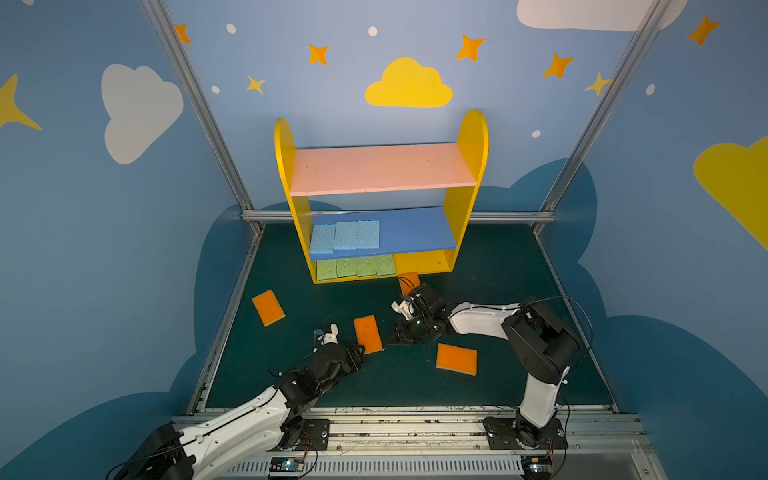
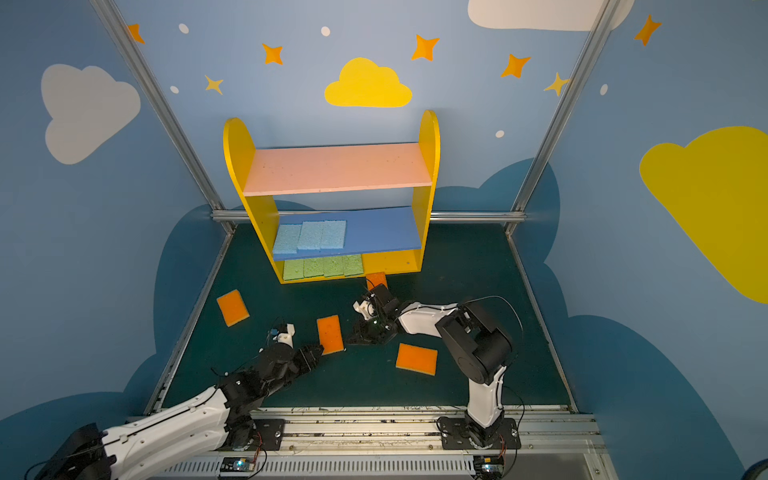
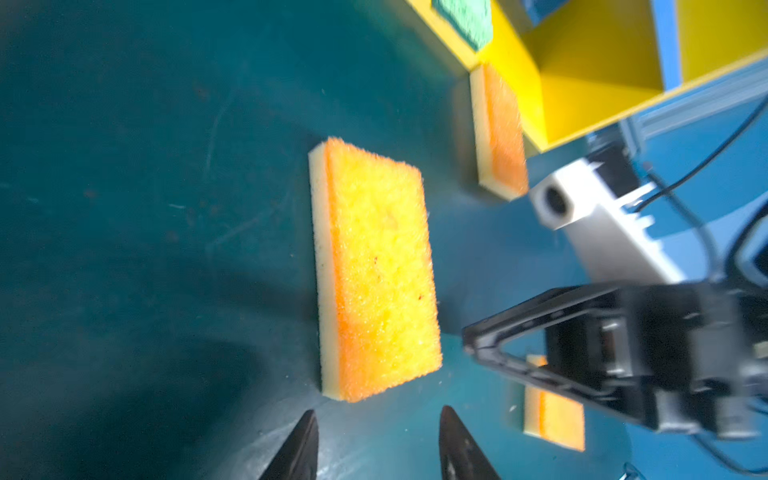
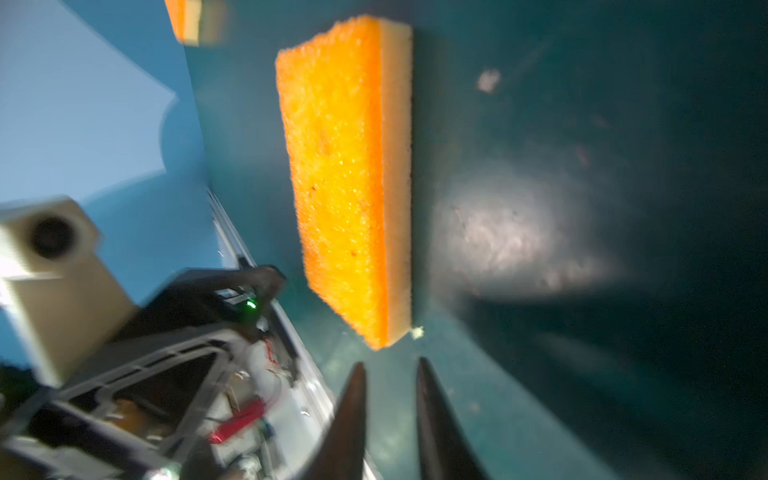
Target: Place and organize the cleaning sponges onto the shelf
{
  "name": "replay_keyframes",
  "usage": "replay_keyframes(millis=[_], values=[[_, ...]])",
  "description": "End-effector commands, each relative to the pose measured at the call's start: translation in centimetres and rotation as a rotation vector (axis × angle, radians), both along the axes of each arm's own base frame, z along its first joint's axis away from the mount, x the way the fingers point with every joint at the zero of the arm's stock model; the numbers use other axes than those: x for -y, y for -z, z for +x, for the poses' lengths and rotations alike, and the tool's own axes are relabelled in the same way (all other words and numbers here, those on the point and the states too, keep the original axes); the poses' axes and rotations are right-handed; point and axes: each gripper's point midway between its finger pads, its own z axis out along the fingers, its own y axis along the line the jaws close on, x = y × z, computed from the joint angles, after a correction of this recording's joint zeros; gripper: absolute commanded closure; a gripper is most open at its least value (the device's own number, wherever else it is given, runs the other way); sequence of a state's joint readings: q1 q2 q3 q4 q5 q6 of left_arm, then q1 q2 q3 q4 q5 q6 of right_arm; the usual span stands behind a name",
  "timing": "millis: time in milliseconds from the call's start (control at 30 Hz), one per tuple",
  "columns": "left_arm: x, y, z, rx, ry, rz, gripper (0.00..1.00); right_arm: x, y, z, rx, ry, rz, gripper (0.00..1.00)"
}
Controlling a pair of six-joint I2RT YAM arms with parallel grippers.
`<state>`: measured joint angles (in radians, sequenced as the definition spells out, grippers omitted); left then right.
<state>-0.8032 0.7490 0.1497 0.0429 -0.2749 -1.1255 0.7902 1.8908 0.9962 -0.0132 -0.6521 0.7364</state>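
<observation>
The shelf [image 1: 471, 137] stands at the back, with three light blue sponges [image 1: 345, 237] on its blue board and several green sponges [image 1: 355, 266] on the bottom board. Orange sponges lie on the green floor: a left one [image 1: 268, 307], a middle one [image 1: 368, 333] [image 3: 374, 270] [image 4: 345, 178], a right one [image 1: 456, 358], and one by the shelf foot [image 1: 409, 282], partly hidden by my right wrist. My left gripper [image 1: 360, 350] [image 3: 378, 415] is open, just short of the middle sponge's near end. My right gripper [image 1: 390, 338] [image 4: 390, 365] is beside that sponge's right corner, jaws narrowly apart and holding nothing.
Blue walls with metal corner posts [image 1: 208, 124] close in the floor on three sides. A metal rail [image 1: 415, 428] with both arm bases runs along the front. The two grippers sit close together around the middle sponge. The right arm's elbow [image 1: 540, 336] stands over the floor's right side.
</observation>
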Motion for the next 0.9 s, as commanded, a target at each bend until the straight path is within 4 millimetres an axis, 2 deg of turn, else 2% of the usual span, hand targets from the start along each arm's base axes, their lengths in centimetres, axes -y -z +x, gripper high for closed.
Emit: replay_keyframes(millis=[0,133,433,500,667,867], values=[[-2.2,1.6,-0.5,-0.039,-0.107,0.037,0.57,-1.4,0.0,0.3,-0.007,-0.014,0.033,0.95],[-2.5,1.9,-0.9,-0.055,-0.114,0.035,0.58,-2.8,0.3,-0.5,-0.016,-0.042,0.035,0.99],[-3.1,2.5,-0.9,-0.065,-0.162,0.033,0.55,-6.0,-0.2,-2.2,-0.019,-0.114,0.051,0.99],[-3.3,2.6,-0.9,-0.068,-0.174,0.036,0.56,-6.0,-0.2,-2.2,-0.019,-0.117,0.049,0.99],[-3.7,2.7,-0.6,-0.057,-0.210,0.030,0.58,-4.6,-0.4,-1.6,-0.014,-0.091,0.039,0.99],[-3.7,2.0,0.1,-0.044,-0.249,0.011,0.61,-3.6,-0.6,-1.3,-0.003,-0.074,0.036,1.00]])
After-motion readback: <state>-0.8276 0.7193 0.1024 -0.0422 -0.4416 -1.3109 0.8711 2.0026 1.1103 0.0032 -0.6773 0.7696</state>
